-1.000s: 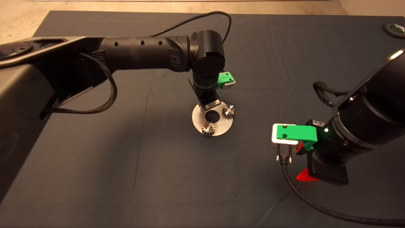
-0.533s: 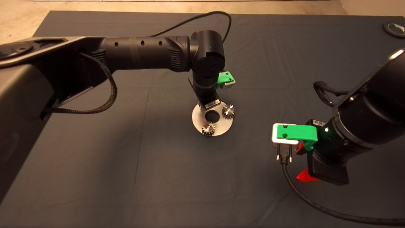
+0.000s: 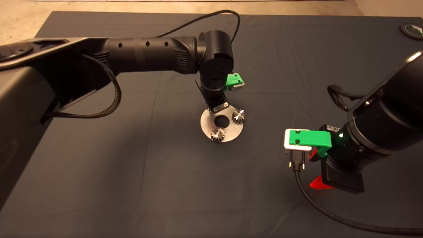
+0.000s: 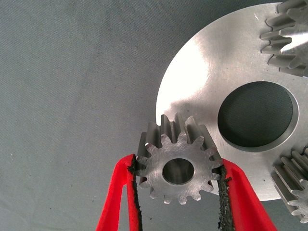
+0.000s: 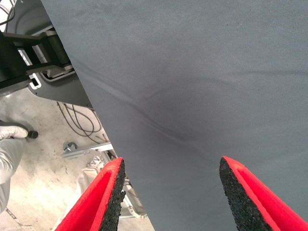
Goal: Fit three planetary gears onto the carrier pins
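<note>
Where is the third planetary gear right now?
In the left wrist view, the third gear sits between the left gripper fingers at the carrier disc edge; in the head view the arm hides it.

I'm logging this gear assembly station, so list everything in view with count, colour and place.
dark mat: one, dark grey, covering the table.
disc: one, silver, mid-mat, with a large central hole.
planetary gears: three, shiny metal; two standing on the disc, the third between the left pincer's fingers at the disc's edge.
round object: one, dark, at the mat's far right corner.
left pincer: red fingers, shut on the third gear.
right pincer: red fingers, open, idle over the mat's right side.
</note>
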{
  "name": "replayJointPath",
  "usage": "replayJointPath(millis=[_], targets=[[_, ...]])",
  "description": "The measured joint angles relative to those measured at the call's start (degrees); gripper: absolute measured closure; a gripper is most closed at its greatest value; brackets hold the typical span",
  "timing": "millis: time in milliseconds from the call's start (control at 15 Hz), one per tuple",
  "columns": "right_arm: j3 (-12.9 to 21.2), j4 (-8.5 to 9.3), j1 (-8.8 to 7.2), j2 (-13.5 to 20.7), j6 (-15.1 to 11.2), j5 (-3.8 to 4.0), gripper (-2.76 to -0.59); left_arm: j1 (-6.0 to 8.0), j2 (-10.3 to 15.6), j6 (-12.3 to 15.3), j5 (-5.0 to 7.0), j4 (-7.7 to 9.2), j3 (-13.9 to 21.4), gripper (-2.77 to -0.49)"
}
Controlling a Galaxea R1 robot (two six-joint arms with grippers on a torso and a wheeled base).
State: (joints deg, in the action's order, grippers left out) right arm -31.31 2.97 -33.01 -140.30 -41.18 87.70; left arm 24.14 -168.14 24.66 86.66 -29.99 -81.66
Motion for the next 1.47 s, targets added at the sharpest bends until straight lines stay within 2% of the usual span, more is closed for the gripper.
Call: replayJointPath(millis=[1200, 1333, 1467], targets=[[0.0, 0.0, -0.02, 0.0, 0.7, 0.0, -1.44, -0.35, -0.1, 0.0, -0.2, -0.52, -0.2, -0.64], [-0.1, 0.0, -0.02, 0.0, 0.8, 0.0, -1.44, -0.35, -0.2, 0.0, -0.5, -0.51, -0.5, -0.64], [-0.1, 0.03, -0.01, 0.0, 0.9, 0.09, -1.44, -0.93, -0.1, -0.1, -0.11, -0.44, -0.9, -0.64]])
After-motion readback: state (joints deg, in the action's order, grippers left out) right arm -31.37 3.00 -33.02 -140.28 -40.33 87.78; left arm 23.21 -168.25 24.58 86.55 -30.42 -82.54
